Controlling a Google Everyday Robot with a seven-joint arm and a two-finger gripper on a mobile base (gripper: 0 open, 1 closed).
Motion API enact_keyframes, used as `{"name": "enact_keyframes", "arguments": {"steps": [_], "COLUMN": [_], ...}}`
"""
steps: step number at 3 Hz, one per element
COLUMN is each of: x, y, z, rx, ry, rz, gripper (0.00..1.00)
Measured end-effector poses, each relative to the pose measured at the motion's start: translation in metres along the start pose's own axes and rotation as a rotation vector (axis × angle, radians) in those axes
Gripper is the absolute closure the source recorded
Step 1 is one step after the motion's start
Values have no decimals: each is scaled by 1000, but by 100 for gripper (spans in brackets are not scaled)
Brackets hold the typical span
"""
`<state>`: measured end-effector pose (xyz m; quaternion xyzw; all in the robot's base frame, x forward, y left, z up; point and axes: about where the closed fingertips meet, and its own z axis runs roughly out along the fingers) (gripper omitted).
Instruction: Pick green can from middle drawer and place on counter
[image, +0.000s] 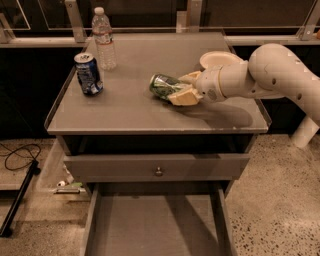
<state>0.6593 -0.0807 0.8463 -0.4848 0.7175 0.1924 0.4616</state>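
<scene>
The green can (163, 85) lies on its side, silver rim facing left, over the middle of the grey counter (125, 107). My gripper (181, 88) reaches in from the right on a white arm and is opening around the can, one cream finger (183, 97) in front of it and one behind. Whether the can rests on the counter or hangs just above it I cannot tell. The middle drawer (155, 225) stands pulled open below, its grey floor bare.
A blue can (88, 74) stands at the counter's left, a clear water bottle (104, 39) behind it. A white paper plate (219, 59) lies behind the gripper. A closed drawer front with a round knob (158, 171) sits above the open drawer. A black cable lies on the floor at left.
</scene>
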Motion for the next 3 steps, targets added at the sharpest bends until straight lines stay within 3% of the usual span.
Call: {"name": "enact_keyframes", "arguments": {"steps": [1, 2, 3], "x": [0, 0, 0], "y": [0, 0, 0], "z": [0, 0, 0], "rx": [0, 0, 0], "ry": [0, 0, 0], "rz": [0, 0, 0], "gripper": [11, 0, 0]}}
